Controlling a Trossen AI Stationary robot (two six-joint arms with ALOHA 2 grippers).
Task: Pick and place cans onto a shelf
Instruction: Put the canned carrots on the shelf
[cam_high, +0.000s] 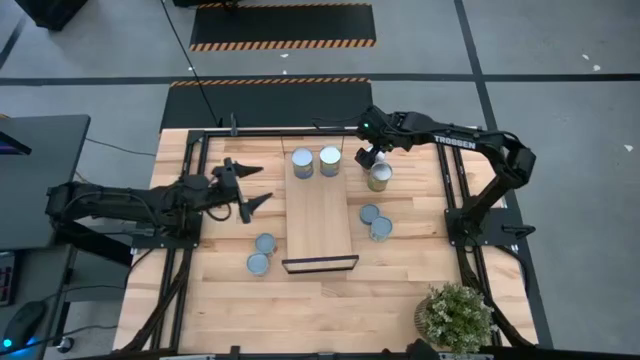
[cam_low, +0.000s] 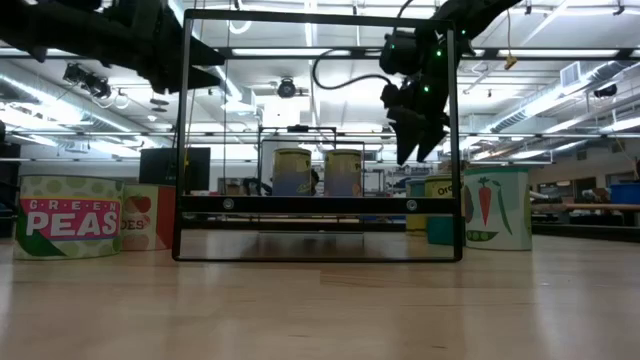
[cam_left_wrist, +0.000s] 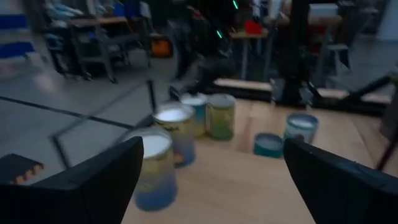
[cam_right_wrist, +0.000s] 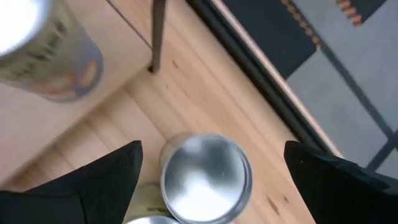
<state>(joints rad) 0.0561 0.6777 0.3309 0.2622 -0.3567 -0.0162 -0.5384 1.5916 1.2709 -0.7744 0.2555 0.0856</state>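
Cans (cam_high: 316, 162) on shelf (cam_high: 318, 225), two at its twelve-o'clock end.
Right gripper (cam_high: 371, 158) hangs spread, seemingly untouching, above another can (cam_high: 379, 177) at the shelf's two o'clock; left gripper (cam_high: 250, 191) waits spread at ten o'clock.

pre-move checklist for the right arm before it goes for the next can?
1. Right tool open: ok, fingers spread wide in its wrist view.
2. Tool lined up on a can: ok, the stacked can by the shelf's far right corner sits between the fingers, tool above it.
3. Free room on the shelf: ok, only two cans at its far end.
4. Left tool out of the way: ok, open, on the shelf's left side.
5. Can below the target sitting steady: cannot tell.
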